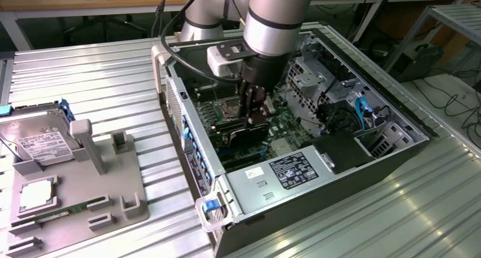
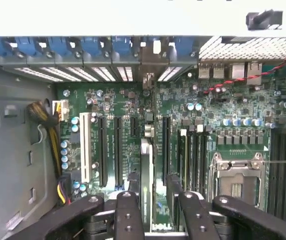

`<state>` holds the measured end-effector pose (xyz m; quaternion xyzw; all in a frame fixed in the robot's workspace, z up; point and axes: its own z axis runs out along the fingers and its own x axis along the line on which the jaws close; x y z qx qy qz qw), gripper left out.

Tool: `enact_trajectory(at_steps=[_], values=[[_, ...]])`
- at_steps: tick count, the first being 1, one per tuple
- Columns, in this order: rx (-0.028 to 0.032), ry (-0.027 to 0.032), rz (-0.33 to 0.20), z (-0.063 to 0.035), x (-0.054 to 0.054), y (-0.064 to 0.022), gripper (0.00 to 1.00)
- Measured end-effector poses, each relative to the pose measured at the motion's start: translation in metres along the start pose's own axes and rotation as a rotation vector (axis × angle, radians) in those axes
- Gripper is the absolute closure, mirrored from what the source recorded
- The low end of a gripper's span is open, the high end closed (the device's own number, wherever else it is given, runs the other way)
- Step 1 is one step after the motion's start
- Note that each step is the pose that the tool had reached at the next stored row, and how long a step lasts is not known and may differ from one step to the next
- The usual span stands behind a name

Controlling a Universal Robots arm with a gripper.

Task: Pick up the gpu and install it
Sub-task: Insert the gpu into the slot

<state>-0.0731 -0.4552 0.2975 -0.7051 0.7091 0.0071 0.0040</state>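
Note:
The gpu point(image 2: 147, 165) shows edge-on in the wrist view as a thin upright card, with its silver bracket end toward the case's rear slot openings. It stands over the black expansion slots of the green motherboard point(image 2: 223, 107). My gripper point(image 2: 153, 192) is shut on the gpu, one black finger point(image 2: 128, 212) on each side of the card. In the exterior view the gripper point(image 1: 255, 109) reaches down into the open computer case point(image 1: 188, 145), and the dark card point(image 1: 248, 138) hangs under it, low over the board. I cannot tell whether its edge sits in a slot.
A grey holder point(image 1: 112, 173) on the exterior view's left carries a hard drive point(image 1: 34, 139), a processor point(image 1: 36, 195) and a memory stick point(image 1: 64, 213). Inside the case are the power supply point(image 1: 297, 170), drive bays point(image 1: 316, 78), the processor socket point(image 2: 235, 185), blue slot latches point(image 2: 82, 47) and a cable bundle point(image 2: 50, 120).

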Motion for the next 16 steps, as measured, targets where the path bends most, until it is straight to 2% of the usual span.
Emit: enact_trajectory(at_steps=[1,3,5,7,16], values=[[0.0000,0.0001,0.000,0.0000,0.0000,0.0000,0.66],[0.0000,0.0001,0.000,-0.0001,0.0000,0.0000,0.79],[0.0000,0.0001,0.000,0.0000,0.0000,0.0000,0.79],[0.0000,0.0001,0.000,0.0000,0.0000,0.0000,0.89],[0.0000,0.0001,0.000,0.0000,0.0000,0.0000,0.89]])
